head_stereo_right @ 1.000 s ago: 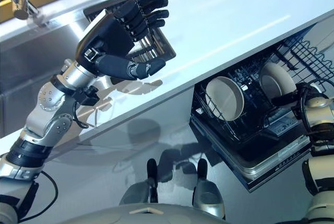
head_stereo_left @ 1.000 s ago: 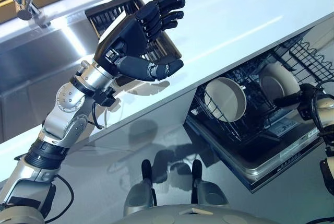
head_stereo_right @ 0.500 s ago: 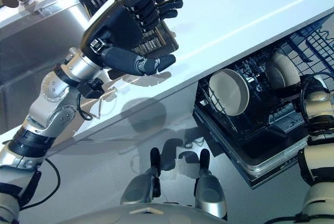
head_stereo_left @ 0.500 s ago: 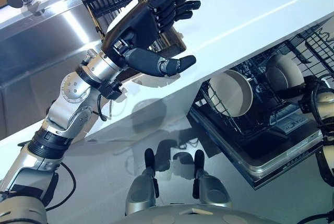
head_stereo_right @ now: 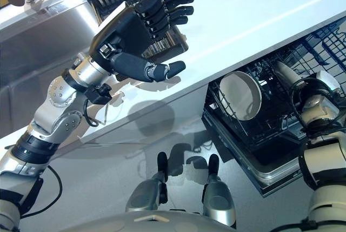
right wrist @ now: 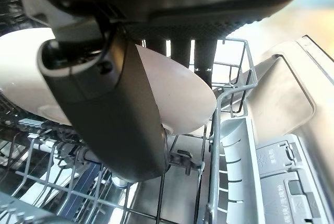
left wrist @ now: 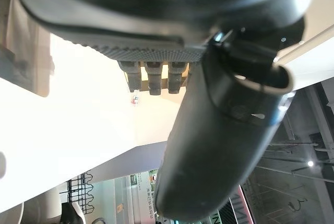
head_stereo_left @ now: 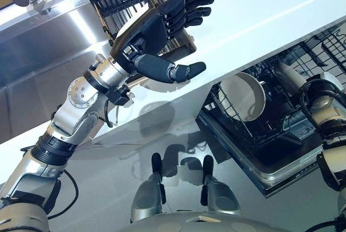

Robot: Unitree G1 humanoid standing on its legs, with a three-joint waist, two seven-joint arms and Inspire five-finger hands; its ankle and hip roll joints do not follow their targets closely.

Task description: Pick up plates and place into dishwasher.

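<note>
White counter (head_stereo_left: 259, 5) overhangs the dishwasher rack (head_stereo_right: 254, 129); right hand (right wrist: 104, 114) pinches an on-edge plate (right wrist: 182, 98); left hand (head_stereo_left: 162, 32) hovers open.

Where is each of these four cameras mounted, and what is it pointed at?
Left eye view: head, looking down at white counter, open left robot hand raised over it.
Right eye view: same scene, with dishwasher rack and plate.
Left wrist view: along the left thumb toward the counter.
Right wrist view: right robot hand over a plate in the rack.
</note>
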